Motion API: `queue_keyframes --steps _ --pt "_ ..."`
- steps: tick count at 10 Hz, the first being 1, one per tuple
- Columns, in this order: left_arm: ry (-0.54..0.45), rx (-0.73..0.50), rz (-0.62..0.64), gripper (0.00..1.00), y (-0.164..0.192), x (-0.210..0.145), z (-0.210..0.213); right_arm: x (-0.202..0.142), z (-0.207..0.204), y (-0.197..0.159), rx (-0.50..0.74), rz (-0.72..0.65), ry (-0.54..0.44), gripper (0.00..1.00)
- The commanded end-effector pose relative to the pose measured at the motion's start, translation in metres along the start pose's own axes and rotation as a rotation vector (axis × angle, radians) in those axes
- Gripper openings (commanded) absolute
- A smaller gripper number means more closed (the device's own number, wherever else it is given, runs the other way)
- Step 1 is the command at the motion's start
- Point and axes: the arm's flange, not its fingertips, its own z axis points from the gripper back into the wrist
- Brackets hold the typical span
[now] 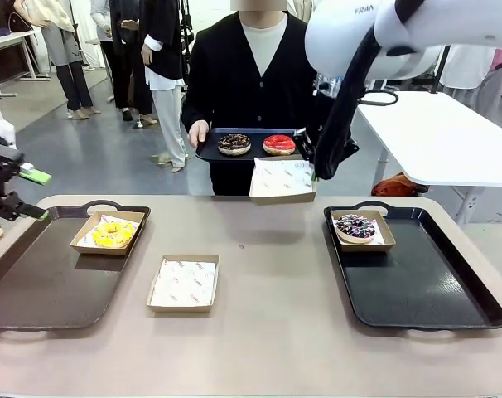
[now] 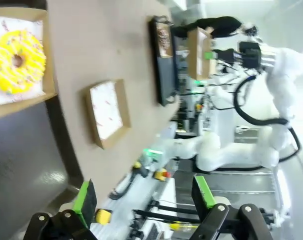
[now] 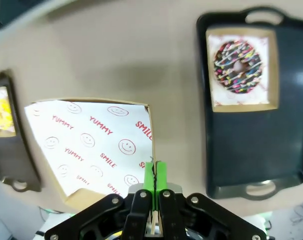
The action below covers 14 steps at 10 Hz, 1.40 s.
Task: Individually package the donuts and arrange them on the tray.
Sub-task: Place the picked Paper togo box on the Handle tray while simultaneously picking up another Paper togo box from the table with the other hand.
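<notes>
Facing front: my right jaws hold a shallow brown paper-lined cardboard box (image 1: 282, 180) beside a small black tray (image 1: 208, 151) held by a person (image 1: 251, 83); chocolate sprinkled ring donut (image 1: 234, 143) and glossy red ring donut (image 1: 278, 143) lie there unboxed.
Left wrist: left jaws released; yellow-iced ring donut (image 2: 17, 61) boxed on a dark tray (image 2: 21, 150).
Right wrist: right jaws clenched on that box's rim; dark purple-sprinkled donut (image 3: 237, 60) boxed on another black tray (image 3: 251, 150).
Progress: two packaged, two left.

— What is held by the right gripper (image 3: 153, 175)?
— The edge of a cardboard box (image 3: 91, 145) is pinched by it. The white paper inside is printed with "YUMMY", "SMILE" and little faces.
— And what is seen beside?
— A dark sprinkled donut (image 3: 237, 60) is laid in a second box (image 3: 244, 107) on a black tray (image 3: 251, 150). A yellow donut (image 3: 0, 112) is partly seen at the left edge.
</notes>
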Motion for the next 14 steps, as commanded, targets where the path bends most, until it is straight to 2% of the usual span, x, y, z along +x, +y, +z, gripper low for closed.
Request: queue_keyframes --steps 1,5,7,9,12,14 --pt "-0.03 -0.104 -0.006 1.0 -0.01 -0.008 0.01 0.02 0.006 0.015 -0.034 -0.016 0.013 0.0" --pt "-0.048 -0.203 0.034 1.0 -0.004 -0.018 0.039 0.051 0.005 0.019 -0.07 0.016 0.054 0.0" --pt "0.006 -0.156 0.115 1.0 0.001 -0.007 0.038 0.062 -0.003 0.02 -0.096 0.015 0.066 0.0" --pt "0.0 -0.15 0.205 1.0 0.023 -0.001 0.045 0.071 -0.013 0.018 -0.097 0.011 0.073 0.0" --pt "-0.031 -0.131 0.249 1.0 0.03 -0.005 0.047 0.067 -0.018 0.013 -0.075 0.012 0.076 0.0" --pt "-0.016 -0.157 0.216 1.0 0.033 -0.004 0.041 0.067 -0.018 0.013 -0.075 0.012 0.076 0.0"
